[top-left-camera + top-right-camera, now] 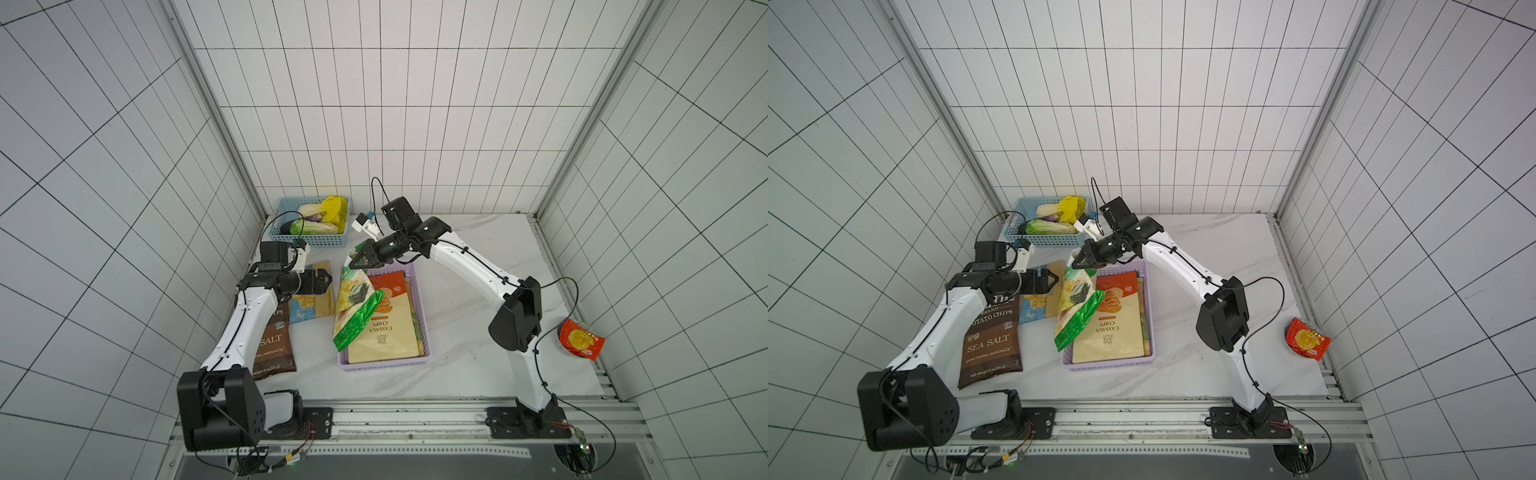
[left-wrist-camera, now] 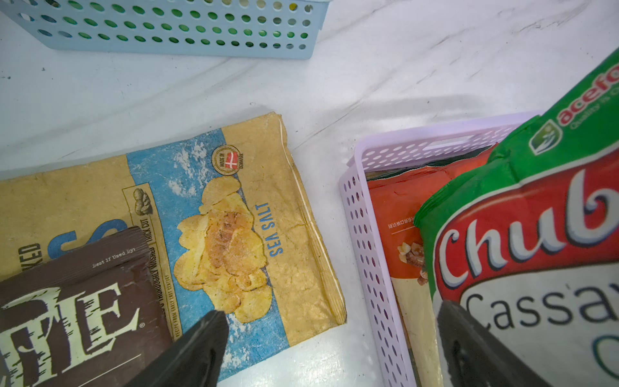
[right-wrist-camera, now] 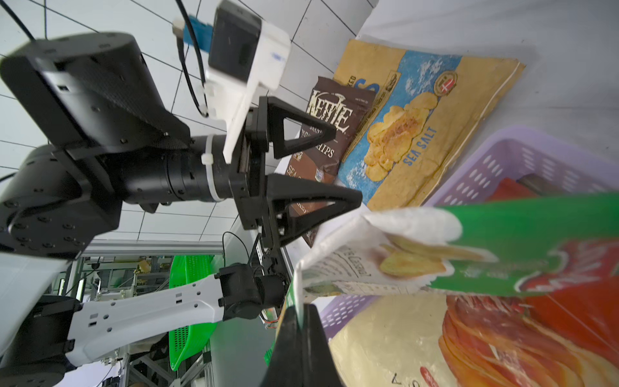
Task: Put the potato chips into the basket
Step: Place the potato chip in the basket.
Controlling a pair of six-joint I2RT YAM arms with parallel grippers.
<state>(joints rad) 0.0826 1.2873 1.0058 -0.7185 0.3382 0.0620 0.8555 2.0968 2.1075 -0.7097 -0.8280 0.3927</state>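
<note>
Chuba cassava chips bag [image 1: 353, 307], in both top views: pinched at its upper edge by the right gripper [image 1: 359, 262], jaws pressed together on the film; it hangs slanted over the 9 o'clock wall of the lilac basket [image 1: 384, 364], which holds the orange-cream cassava chips bag [image 1: 392, 332]. At 9 o'clock of the basket, the left gripper [image 1: 326, 282], jaws spread and empty, sits above the tan sea salt bag [image 1: 311, 307]; Kettle bag [image 1: 276, 340] at 8 o'clock; blue basket [image 1: 311, 240] of vegetables [image 1: 320, 216] at 11 o'clock. Left wrist view: spread fingers [image 2: 201, 348] frame the tan sea salt bag, overlapped by the Kettle bag, and the lilac basket wall. Right wrist view: fingers [image 3: 301, 338] clamp the Chuba cassava chips bag's edge
</note>
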